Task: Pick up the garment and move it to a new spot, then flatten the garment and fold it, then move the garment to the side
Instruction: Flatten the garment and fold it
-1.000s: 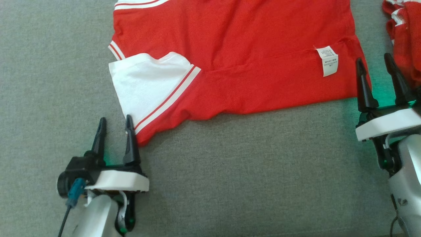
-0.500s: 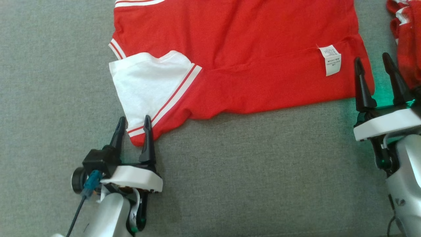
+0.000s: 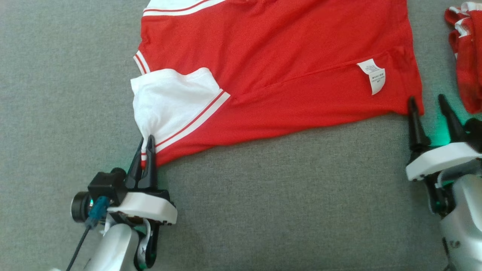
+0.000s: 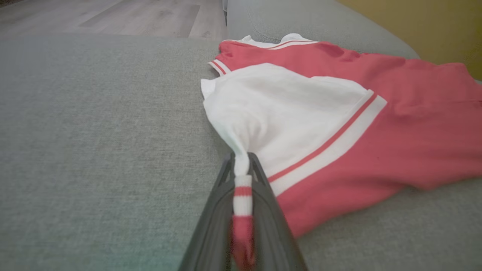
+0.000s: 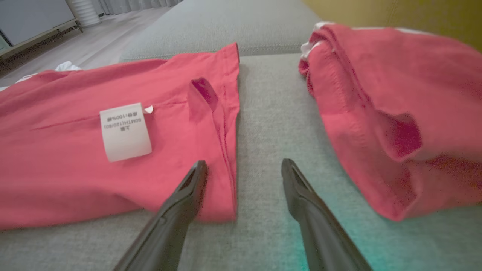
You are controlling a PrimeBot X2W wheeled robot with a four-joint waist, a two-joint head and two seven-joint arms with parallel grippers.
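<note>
as left hand (image 3: 147, 140) pinches garment (image 3: 286, 56), red bundle (image 3: 469, 75) near right hand (image 3: 427, 98)

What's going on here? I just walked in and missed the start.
The robot is handling a red jersey spread on a grey cushion. Its left claw is shut on the jersey's white-panelled near corner, with the cloth stretched taut toward it. The right claw is open, straddling the opposite hem corner, not gripping. A smaller bunched red piece lies to the right, untouched.
</note>
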